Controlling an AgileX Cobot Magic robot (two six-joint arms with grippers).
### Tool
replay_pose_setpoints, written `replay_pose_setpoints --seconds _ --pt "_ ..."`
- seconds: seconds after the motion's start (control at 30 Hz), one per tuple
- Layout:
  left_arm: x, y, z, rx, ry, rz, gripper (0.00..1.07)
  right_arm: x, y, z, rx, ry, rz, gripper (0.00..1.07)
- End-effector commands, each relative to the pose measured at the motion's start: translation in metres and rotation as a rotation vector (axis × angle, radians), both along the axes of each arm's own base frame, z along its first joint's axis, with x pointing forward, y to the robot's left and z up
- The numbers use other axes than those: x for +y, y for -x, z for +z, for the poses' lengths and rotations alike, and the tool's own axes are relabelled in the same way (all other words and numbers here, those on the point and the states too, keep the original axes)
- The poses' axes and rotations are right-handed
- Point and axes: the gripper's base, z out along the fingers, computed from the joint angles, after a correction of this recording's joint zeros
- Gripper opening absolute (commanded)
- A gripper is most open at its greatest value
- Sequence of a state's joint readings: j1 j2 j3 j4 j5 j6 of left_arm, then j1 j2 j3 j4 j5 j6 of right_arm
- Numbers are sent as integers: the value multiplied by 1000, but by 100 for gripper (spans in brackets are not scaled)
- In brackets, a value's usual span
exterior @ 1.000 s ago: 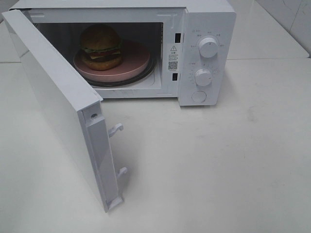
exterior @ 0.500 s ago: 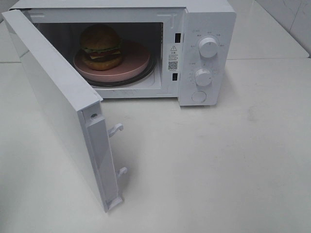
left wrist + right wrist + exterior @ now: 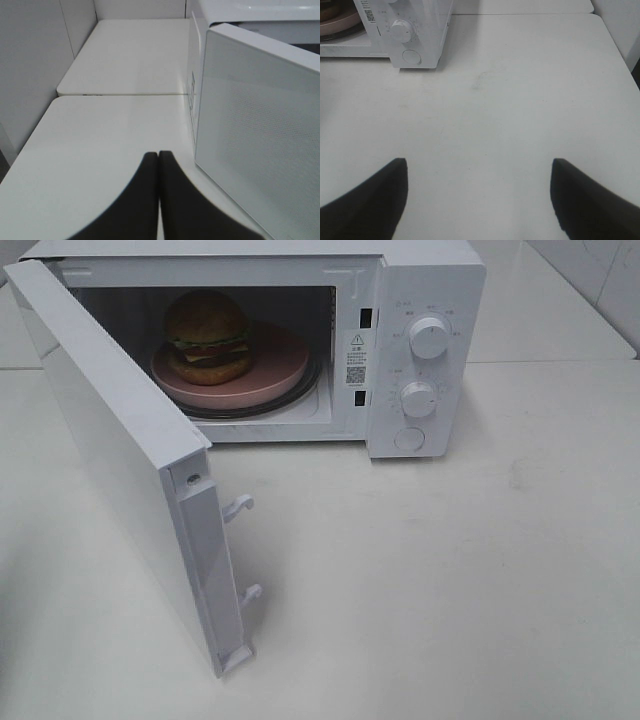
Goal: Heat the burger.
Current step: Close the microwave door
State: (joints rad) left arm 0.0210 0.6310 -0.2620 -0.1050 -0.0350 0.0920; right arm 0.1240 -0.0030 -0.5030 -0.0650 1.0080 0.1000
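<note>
Now, left claw [image 3: 158,158]: dark fingers pressed flat together, nothing between them, hanging high over the white table [image 3: 110,135] just beside the outer face of the microwave door [image 3: 260,125]. Likely reason for the pinched jaws: a closed tip makes a blunt pusher, and it sits on the side of the door that must be shoved to swing it shut. No contact with the panel visible yet. Right claw [image 3: 477,162]: jaws spread wide, empty, only bare tabletop between the two finger tips; it faces the control side of the microwave [image 3: 425,280], well apart from it, so probably parked in wait for the dials. Neither arm shows in the high view. Outward: the door stands swung out at a wide angle, its two latch hooks [image 3: 240,505] pointing into free air. Inside the cavity the burger [image 3: 208,337] sits upright on the pink plate [image 3: 280,365], toward the plate's left part, the plate itself resting on the dark-rimmed turntable. Loading looks done. Upper knob [image 3: 429,338] and lower knob [image 3: 418,399] are untouched by either claw. My read: door closing comes next, then the timer; pushing near the free edge would need least effort.
</note>
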Motion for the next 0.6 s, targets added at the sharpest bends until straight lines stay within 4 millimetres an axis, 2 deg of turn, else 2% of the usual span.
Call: replay_pose_setpoints --seconds 0.03,0.17,0.23,0.33,0.43,0.53,0.6 --pt "2 -9 -5 -71 6 22 0 0 4 0 -37 6 0 76" --pt "2 -18 -11 -68 -12 17 0 0 4 0 -37 6 0 76" --pt "0 -29 -17 -64 -43 -6 0 0 4 0 -37 6 0 76" --pt "-2 -32 -18 -68 -47 -18 0 0 4 0 -37 6 0 76" --pt "-14 -44 -27 -68 -36 -105 0 0 4 0 -37 6 0 76" --pt "-16 -46 -28 -63 -38 -124 0 0 4 0 -37 6 0 76" --pt "-29 -54 -37 -50 -55 -216 0 0 4 0 -37 6 0 76"
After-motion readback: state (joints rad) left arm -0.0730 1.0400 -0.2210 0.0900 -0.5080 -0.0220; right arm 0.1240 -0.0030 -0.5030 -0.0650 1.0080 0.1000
